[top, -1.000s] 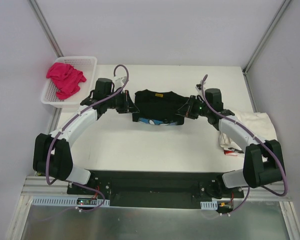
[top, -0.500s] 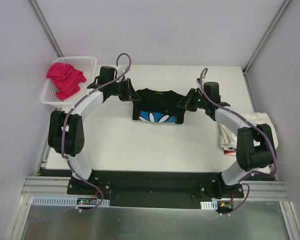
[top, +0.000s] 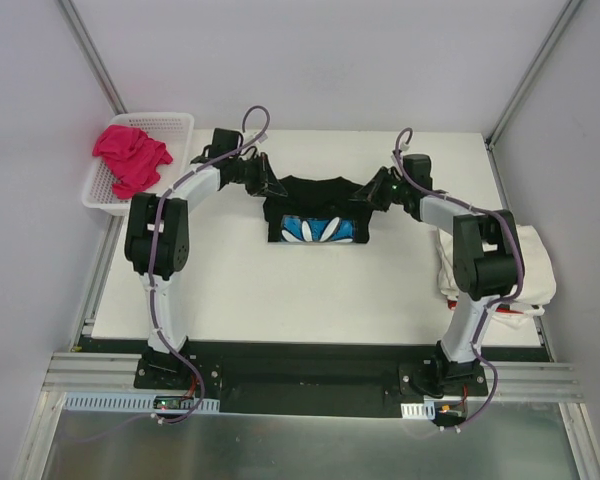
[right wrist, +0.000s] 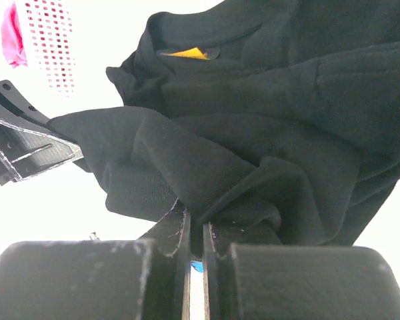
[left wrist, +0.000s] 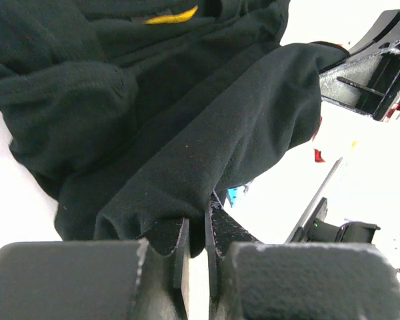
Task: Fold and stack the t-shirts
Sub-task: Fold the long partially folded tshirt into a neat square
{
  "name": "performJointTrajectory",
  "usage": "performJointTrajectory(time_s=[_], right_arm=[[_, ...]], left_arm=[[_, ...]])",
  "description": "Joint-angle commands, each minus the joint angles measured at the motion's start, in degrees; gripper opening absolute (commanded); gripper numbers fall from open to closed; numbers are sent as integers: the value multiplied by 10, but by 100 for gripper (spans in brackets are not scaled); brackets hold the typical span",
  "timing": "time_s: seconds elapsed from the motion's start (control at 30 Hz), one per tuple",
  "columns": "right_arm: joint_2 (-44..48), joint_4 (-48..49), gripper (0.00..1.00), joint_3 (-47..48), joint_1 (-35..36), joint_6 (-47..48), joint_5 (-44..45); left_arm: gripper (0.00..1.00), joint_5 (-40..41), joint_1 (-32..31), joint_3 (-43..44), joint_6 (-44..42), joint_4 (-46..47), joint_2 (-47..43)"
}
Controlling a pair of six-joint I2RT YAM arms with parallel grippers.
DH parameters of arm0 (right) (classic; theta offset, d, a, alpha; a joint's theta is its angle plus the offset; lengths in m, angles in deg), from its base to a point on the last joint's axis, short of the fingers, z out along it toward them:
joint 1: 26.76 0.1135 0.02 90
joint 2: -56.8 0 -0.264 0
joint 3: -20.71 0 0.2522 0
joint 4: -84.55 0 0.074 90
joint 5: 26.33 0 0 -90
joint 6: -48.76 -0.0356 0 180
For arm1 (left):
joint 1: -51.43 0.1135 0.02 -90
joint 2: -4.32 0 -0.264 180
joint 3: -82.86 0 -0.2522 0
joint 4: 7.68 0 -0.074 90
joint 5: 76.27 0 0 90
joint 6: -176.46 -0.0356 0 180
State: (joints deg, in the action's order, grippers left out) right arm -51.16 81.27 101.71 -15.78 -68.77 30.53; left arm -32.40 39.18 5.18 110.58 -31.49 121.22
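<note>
My left gripper [left wrist: 197, 230] is pinched almost closed on a bunched fold of the black t-shirt [top: 315, 203] at the left end of its hem. My right gripper [right wrist: 195, 230] grips the other end of the hem the same way, with only a thin slit between the fingers. The shirt is spread between the two, near the middle of the far edge of the table [top: 280, 290]. Its collar points to the far edge and its daisy patch [top: 320, 230] faces up on the near side. A pink t-shirt [top: 130, 157] sits in the white basket [top: 175, 124] at the far left corner. Cream t-shirts [top: 528, 250] lie heaped at the right edge.
</note>
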Motion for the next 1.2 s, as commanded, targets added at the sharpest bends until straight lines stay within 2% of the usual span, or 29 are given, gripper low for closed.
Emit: performJointTrajectory(time_s=[0.0, 0.43, 0.57, 0.6, 0.63, 0.7, 0.73, 0.77, 0.87, 1.17], right_arm=[[-37, 33, 1, 56, -11, -20, -23], [-108, 24, 1, 130, -40, -41, -39], [-124, 17, 17, 147, -46, -49, -35], [-127, 14, 20, 152, -47, -50, -32], [-131, 14, 24, 155, -49, -51, -32], [-141, 13, 28, 168, -50, -53, -33], [-145, 14, 29, 172, -51, -55, -33], [-147, 13, 29, 177, -51, -54, -35], [-160, 16, 30, 193, -55, -60, -30], [-178, 15, 30, 235, -76, -46, 31]], left_arm=[[0, -28, 7, 61, 13, 3, 38], [0, -39, 29, 108, 17, 3, 101], [0, -34, 33, 119, 19, 3, 113], [5, -32, 34, 126, 19, 4, 120], [34, -28, 35, 130, 23, 3, 125], [50, -23, 37, 142, 25, 4, 137], [65, -20, 37, 146, 26, 4, 141], [74, -19, 38, 152, 26, 3, 145], [91, -18, 40, 178, 23, 4, 158], [95, -17, 53, 206, 18, 3, 141]])
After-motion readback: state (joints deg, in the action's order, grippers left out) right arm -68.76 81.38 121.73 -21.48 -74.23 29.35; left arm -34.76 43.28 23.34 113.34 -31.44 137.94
